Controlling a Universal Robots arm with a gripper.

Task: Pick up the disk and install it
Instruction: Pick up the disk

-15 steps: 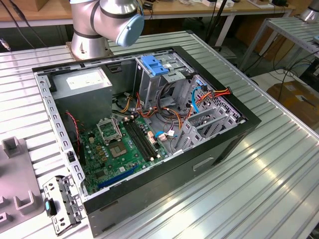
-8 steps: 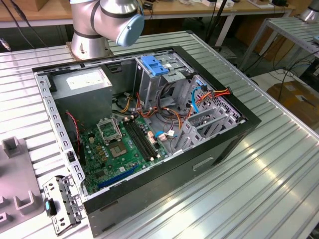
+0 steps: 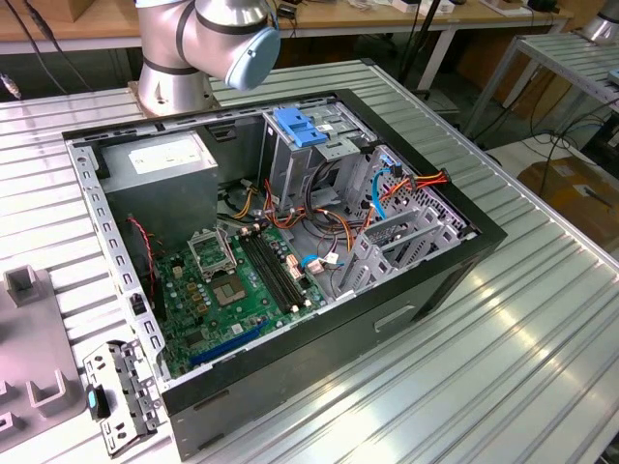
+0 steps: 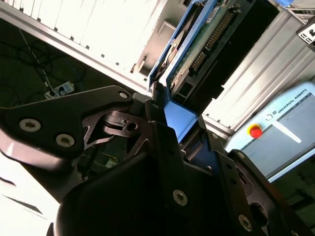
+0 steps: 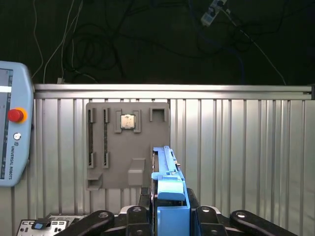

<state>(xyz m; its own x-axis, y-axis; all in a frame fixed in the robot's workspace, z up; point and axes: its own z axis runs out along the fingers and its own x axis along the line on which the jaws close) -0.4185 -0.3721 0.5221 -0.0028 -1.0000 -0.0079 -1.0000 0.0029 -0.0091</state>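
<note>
Holding: the disk (image 5: 167, 189) is pinched by its blue frame in the tool (image 5: 170, 216), one finger pressed to each side. It shows edge-on in the first wrist view.
Disk face: in the second wrist view the disk (image 4: 202, 44) turns its green circuit board and a connector row to the camera, and it stands out well beyond the tool (image 4: 182, 128).
Disk place: it is aloft, clear of the ridged metal surface (image 5: 236, 147), and touches nothing but the fingers.
Step in hand: this looks like the carry with the pick already made (a judgement, since the disk is not in any bay).
Doing it well: the grip should stay on the blue frame and off the circuit board. The disk should stay square in the fingers so it does not twist. Its long overhang needs room near any edge.
Hazard: loose orange cables (image 3: 334, 227) crowd the middle of the case and could snag a corner of the disk.
Case: the open computer case (image 3: 484, 237) lies on its side on the surface.
Case contents: a green motherboard (image 3: 242, 280), a grey power-supply box (image 3: 160, 164) and a tall grey cage (image 3: 309, 159) with a light-blue latch (image 3: 300, 130).
Fixture plate: a grey plate (image 5: 106, 162) with moulded pockets rests on the surface, and one pocket holds a small square chip (image 5: 128, 121).
Beside it: a pendant (image 5: 12, 132) with a red button lies just next to the plate.
</note>
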